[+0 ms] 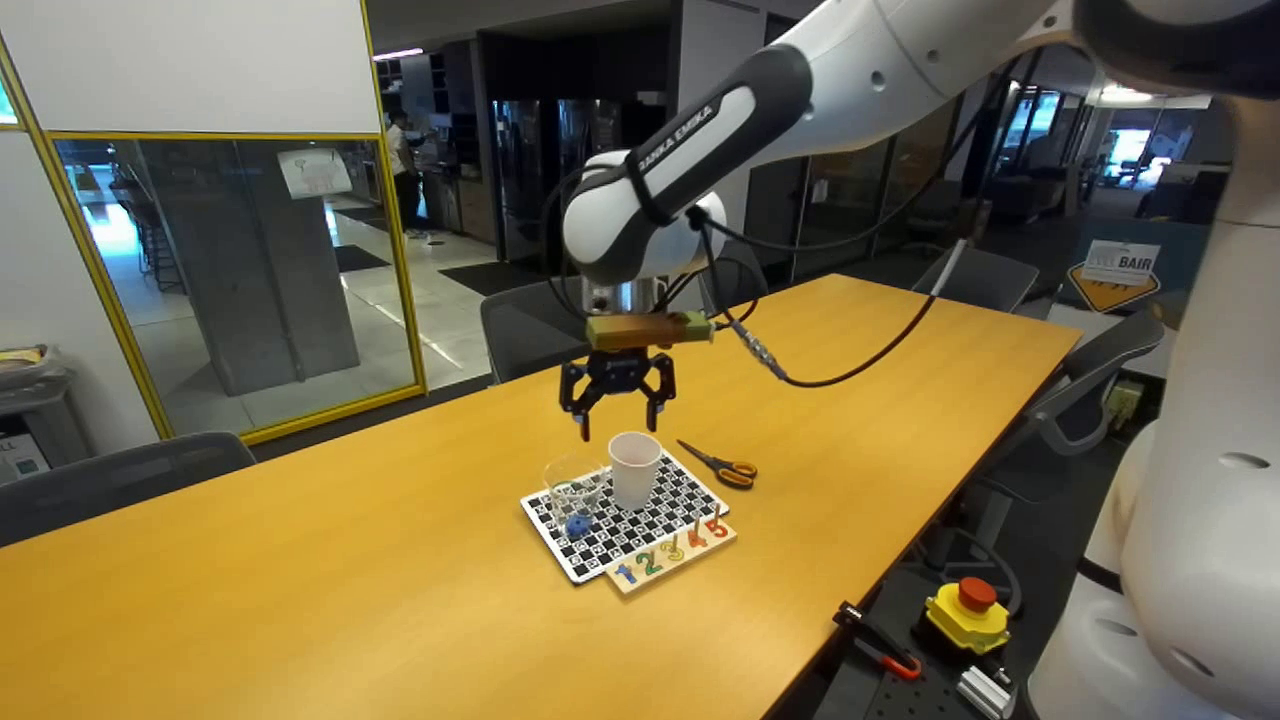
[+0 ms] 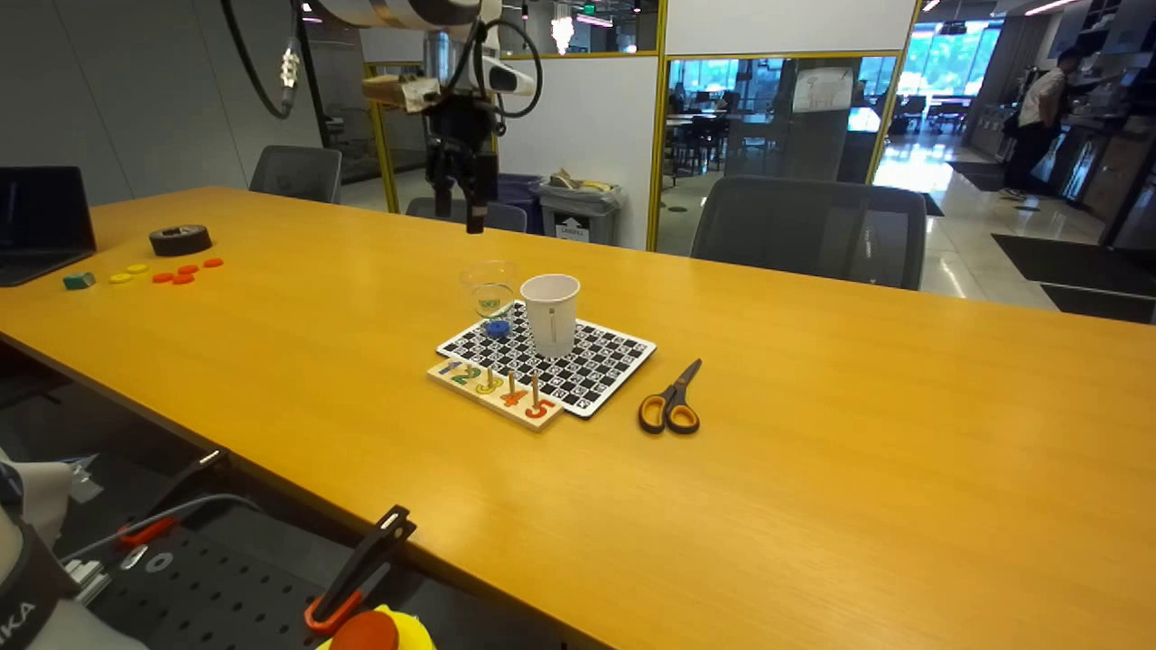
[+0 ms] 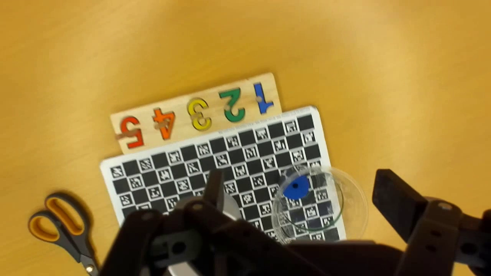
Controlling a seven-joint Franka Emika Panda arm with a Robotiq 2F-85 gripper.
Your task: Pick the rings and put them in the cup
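Observation:
My gripper (image 1: 618, 427) hangs over the table with its jaws wide apart and nothing between them; in the wrist view its fingertips (image 3: 383, 188) stand apart. Below it, the white cup (image 1: 635, 475) stands upright on the checkered board (image 2: 601, 361); one finger partly covers this cup (image 3: 231, 207) in the wrist view. Beside it is a clear cup (image 3: 356, 199). The blue ring (image 3: 297, 187) shows through the clear cup's wall, low down, apparently inside. Several red rings (image 2: 183, 279) lie flat far along the table in an exterior view, well away from the gripper (image 2: 459, 217).
A wooden number board (image 3: 215, 107) with upright pegs (image 2: 535, 390) lies along the checkered board's edge. Scissors (image 1: 735, 475) rest nearby. Near the red rings are yellow discs (image 2: 120, 278), a green block (image 2: 79, 281), a black tape roll (image 2: 181, 240) and a laptop (image 2: 41, 221).

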